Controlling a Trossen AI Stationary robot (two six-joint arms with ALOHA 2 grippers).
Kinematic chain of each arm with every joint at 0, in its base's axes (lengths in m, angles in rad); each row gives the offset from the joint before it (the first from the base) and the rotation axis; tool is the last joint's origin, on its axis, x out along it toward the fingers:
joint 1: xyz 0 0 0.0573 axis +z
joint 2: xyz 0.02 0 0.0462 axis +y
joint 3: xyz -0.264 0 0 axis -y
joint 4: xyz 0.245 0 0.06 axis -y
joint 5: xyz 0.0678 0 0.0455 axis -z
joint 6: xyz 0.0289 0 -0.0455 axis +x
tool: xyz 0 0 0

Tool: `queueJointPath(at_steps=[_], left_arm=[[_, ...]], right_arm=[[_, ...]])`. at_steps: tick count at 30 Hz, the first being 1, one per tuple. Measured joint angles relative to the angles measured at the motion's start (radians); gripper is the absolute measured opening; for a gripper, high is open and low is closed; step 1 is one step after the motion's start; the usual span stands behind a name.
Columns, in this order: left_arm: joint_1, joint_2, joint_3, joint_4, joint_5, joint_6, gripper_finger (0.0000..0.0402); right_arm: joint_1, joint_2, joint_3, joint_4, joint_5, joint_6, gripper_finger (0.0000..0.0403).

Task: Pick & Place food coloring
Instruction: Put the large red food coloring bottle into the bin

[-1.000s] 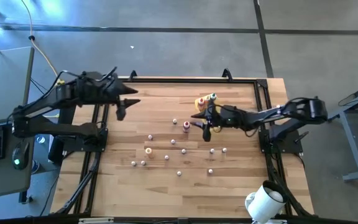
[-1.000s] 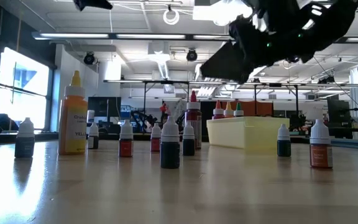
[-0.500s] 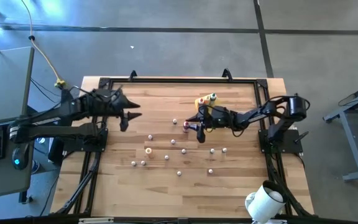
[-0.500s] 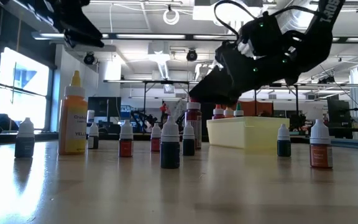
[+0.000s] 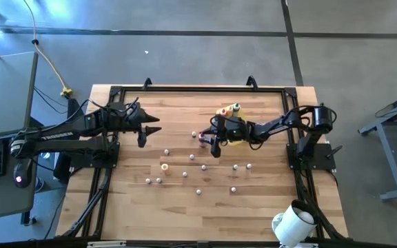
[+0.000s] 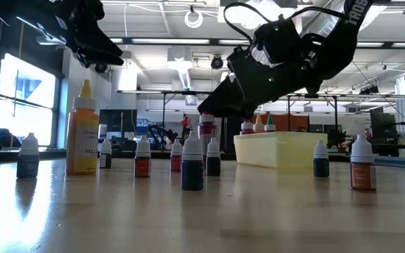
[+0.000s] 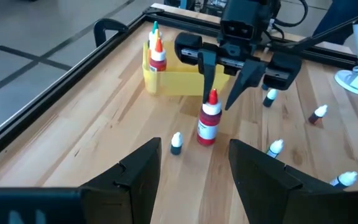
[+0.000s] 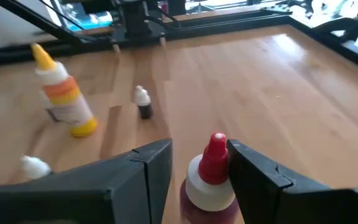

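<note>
**Over the red bottle, fingers not yet closed**

Near the yellow tray [image 7: 185,81], I have the right gripper [image 8: 201,165] lowered around the tall red-capped bottle [image 7: 209,118] of food coloring, which stands upright on the wooden table [image 5: 267,200] just beside the tray. From the right wrist camera the two fingers stand apart, one on each side of the red cap, with a gap visible only on the left side, so nothing is held yet. I judge this to be the reach-and-straddle step of a pick: the next move calls for closing on the cap or neck squarely, then lifting straight up so the bottle does not tip, and carrying it across to the tray, where a few capped bottles [image 5: 230,109] already stand.

My right arm stretches low across the table from its base, wrist angled downward toward the bottle. The left gripper [image 5: 145,129] hangs above the table's left part, well apart from the work, its fingers spread and empty. Small bottles [image 5: 185,174] lie scattered over the middle of the table.
</note>
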Motion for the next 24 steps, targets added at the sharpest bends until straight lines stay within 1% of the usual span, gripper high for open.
queueJointPath(at_steps=[8, 15, 21, 24], left_arm=[[0.000, 0.000, 0.000, 0.000, 0.000, 0.001, 0.0186], [0.000, 0.000, 0.000, 0.000, 0.000, 0.001, 0.0186], [0.000, 0.000, 0.000, 0.000, -0.001, 0.001, 0.0186], [0.000, 0.000, 0.000, 0.000, -0.001, 0.001, 0.0186]], right_arm=[[0.000, -0.010, -0.002, 0.008, 0.002, -0.027, 0.0145], [0.000, -0.072, -0.005, -0.041, -0.016, -0.027, 0.0145], [0.000, -0.072, -0.005, -0.064, -0.014, -0.027, 0.0145], [0.000, -0.072, -0.004, -0.095, 0.005, -0.024, 0.0145]])
